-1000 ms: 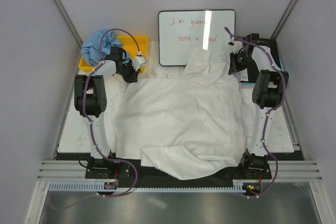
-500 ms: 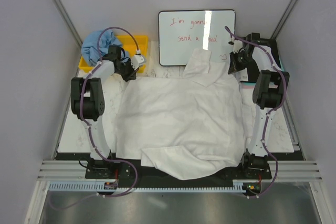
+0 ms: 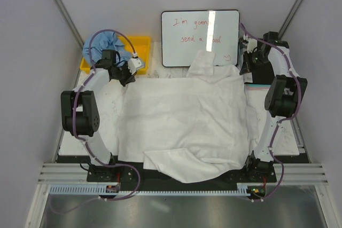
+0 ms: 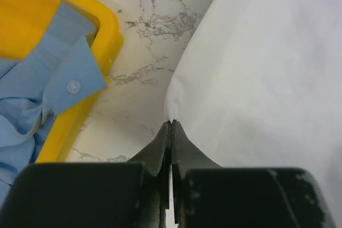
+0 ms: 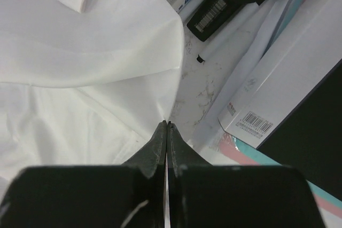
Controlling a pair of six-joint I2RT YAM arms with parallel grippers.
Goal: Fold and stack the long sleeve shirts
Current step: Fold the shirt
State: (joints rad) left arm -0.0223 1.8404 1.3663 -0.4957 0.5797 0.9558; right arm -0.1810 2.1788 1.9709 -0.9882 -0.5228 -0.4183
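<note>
A large white long sleeve shirt (image 3: 184, 118) lies spread over the table, one sleeve (image 3: 203, 62) reaching up onto the whiteboard. My left gripper (image 3: 127, 75) is shut on the shirt's far left corner (image 4: 176, 105); its closed jaws (image 4: 171, 123) pinch the cloth edge. At the far right corner my right gripper (image 3: 245, 71) is shut on the white shirt's edge (image 5: 160, 78), with the fingertips (image 5: 167, 123) pressed together on the cloth. The light blue shirt (image 3: 99, 46) sits bunched in the yellow bin (image 3: 140, 44), and its cuff (image 4: 72, 78) hangs over the bin's rim (image 4: 104, 25).
A whiteboard (image 3: 181, 41) with red writing lies at the back centre, with markers (image 5: 214, 52) beside it. Flat boxes and paper (image 5: 278, 94) lie at the far right beside my right gripper. The marbled tabletop (image 4: 144, 62) shows between bin and white shirt.
My left gripper has closed on the shirt's far left corner and lifted it. The right arm has moved out to the right, and the shirt's far edge now lies straighter.
</note>
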